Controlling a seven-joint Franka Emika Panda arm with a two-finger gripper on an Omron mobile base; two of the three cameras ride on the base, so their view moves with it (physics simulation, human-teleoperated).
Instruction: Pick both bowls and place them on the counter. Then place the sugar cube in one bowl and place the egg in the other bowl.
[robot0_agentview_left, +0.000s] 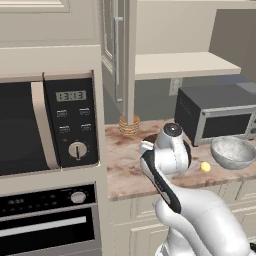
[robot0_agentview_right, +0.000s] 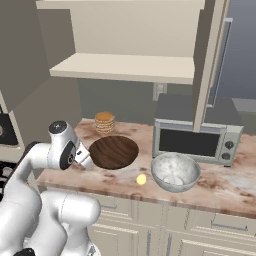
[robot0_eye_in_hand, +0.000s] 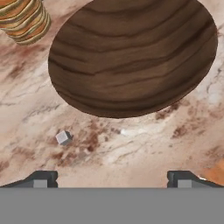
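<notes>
Jaws (robot0_eye_in_hand: 112, 179) spread wide, empty, low over the marbled pink-beige stone desk (robot0_eye_in_hand: 175, 140). Dark wooden bowl (robot0_eye_in_hand: 133, 54), round with ringed grain, sits just ahead of the jaws, its near rim close. Tiny grey sugar cube (robot0_eye_in_hand: 63, 138) lies ahead-left, apart from the bowl, bare slab around it. Stacked tan rings (robot0_eye_in_hand: 24, 19) far ahead-left. Mottled grey bowl (robot0_agentview_right: 175, 171) and yellow egg (robot0_agentview_right: 141, 179) near the desk's front edge

- Two bowls: one wooden bowl (robot0_agentview_right: 114, 152) and one grey bowl (robot0_agentview_right: 175, 171)
- One egg (robot0_agentview_right: 141, 179)
- One sugar cube (robot0_eye_in_hand: 63, 138)
- One stack of tan rings (robot0_agentview_right: 105, 122)
- One toaster oven (robot0_agentview_right: 195, 134)
</notes>
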